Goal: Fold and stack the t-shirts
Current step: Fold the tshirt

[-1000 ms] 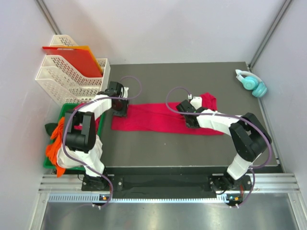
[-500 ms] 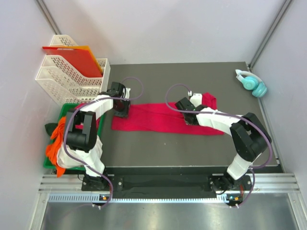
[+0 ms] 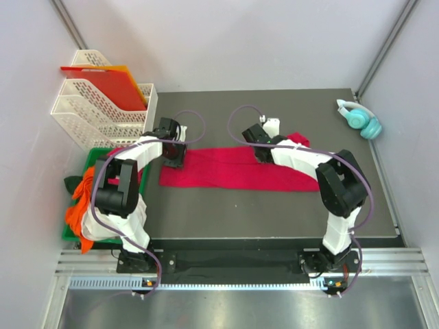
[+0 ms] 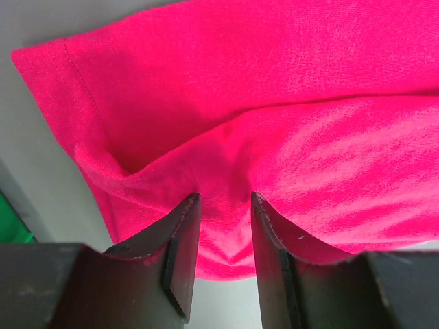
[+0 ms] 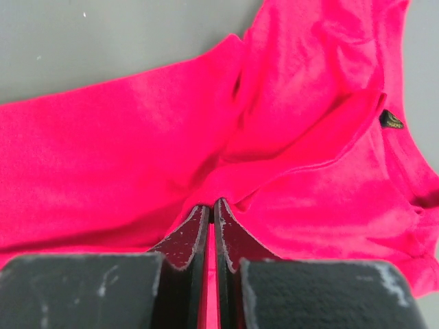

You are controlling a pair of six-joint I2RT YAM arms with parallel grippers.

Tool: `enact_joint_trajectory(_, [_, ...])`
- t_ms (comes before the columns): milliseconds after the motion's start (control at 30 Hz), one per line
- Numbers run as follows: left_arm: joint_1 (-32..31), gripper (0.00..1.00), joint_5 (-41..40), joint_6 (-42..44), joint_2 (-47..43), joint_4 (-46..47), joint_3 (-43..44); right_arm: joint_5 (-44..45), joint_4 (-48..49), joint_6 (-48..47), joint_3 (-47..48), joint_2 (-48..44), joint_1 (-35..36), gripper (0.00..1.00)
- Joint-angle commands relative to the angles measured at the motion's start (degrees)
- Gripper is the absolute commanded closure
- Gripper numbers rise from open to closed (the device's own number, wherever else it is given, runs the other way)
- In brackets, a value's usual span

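Right claw [image 5: 212, 209] pinched shut on shirt [image 3: 226, 168] mid-frame; left claw [image 4: 223, 205] half-open astride its left edge, grip unclear.

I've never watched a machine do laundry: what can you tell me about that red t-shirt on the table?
The red t-shirt is soft, plain crimson knit, folded into a long creased band lying across the dark table. A stitched hem shows at one end, a small dark label by the neck at the other. The left gripper hovers part open over the cloth at the hem end; the right gripper pinches a fold toward the neck.
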Motion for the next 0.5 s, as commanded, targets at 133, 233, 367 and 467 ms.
enact_joint_trajectory(133, [-0.3, 0.60, -0.5, 0.3, 0.6, 1.8, -0.9, 0.3, 0.5, -2.0, 7.4, 6.1, -1.6, 0.90])
enact_joint_trajectory(233, [-0.3, 0.60, -0.3, 0.3, 0.4, 1.8, -1.2, 2.2, 0.8, -1.4, 7.3, 5.4, -1.6, 0.71])
enact_joint_trajectory(367, [-0.3, 0.59, -0.1, 0.6, -1.0, 2.2, -1.7, 3.7, 2.7, -1.3, 4.4, -3.8, -2.8, 0.49])
enact_joint_trajectory(467, [-0.3, 0.58, 0.2, 0.6, -1.6, 2.4, -1.7, 3.9, 1.2, -2.0, 3.3, -7.4, -2.9, 0.48])
